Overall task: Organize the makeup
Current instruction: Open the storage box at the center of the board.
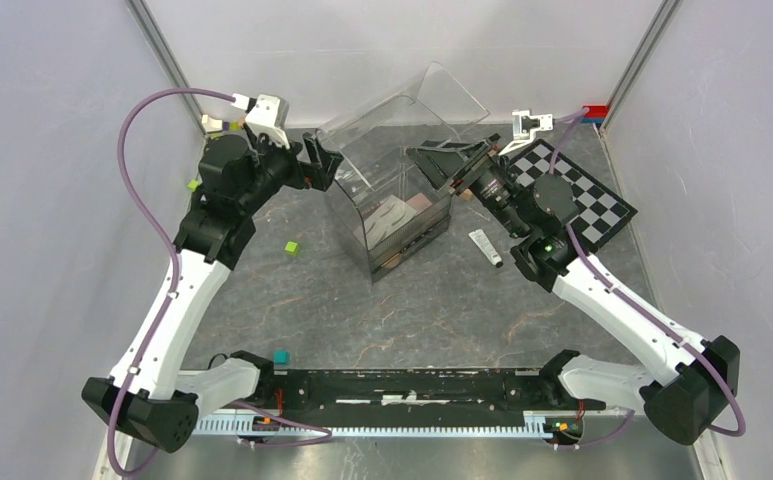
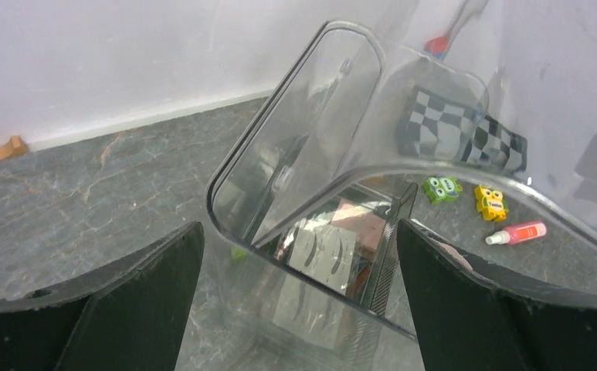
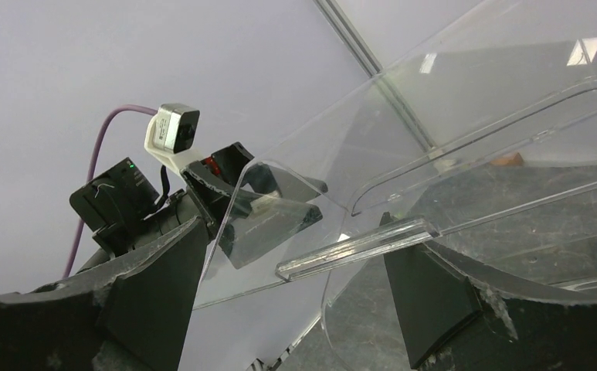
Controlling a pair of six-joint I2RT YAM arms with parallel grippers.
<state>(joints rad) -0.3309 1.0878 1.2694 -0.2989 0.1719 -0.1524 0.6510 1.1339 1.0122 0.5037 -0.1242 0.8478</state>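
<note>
Currently the left end effector (image 1: pixel 324 165) stands with its jaws spread as wide as they go and grips nothing. From its wrist camera, the curved rim of the clear box (image 1: pixel 392 200) passes between the two fingers (image 2: pixel 148 294) without being pinched by either. Straight ahead of it and lower, inside the box, a white eyebrow card (image 2: pixel 322 255) leans beside a brown palette (image 2: pixel 361 228). Past its right finger, beyond the clear wall, a pink tube (image 2: pixel 517 232) lies on the worktop (image 2: pixel 110 185), near a green figure (image 2: pixel 442 188) and a yellow figure (image 2: pixel 491 202).

Opposite, the right end effector (image 1: pixel 442 165) faces the other side of the box, its jaws also wide apart and clamped on nothing. Seen from its wrist, a clear lip of the raised lid (image 3: pixel 357 247) runs across the gap between its fingers (image 3: pixel 426 294); whether it touches the right finger I cannot tell. Behind this end effector, under the arm, lies the checkerboard (image 1: pixel 592 200), and a slim white item (image 1: pixel 485 247) rests on the worktop just beside the wrist, close to the box. A green cube (image 1: pixel 291 247) sits well behind the left end effector, toward the arm bases.
</note>
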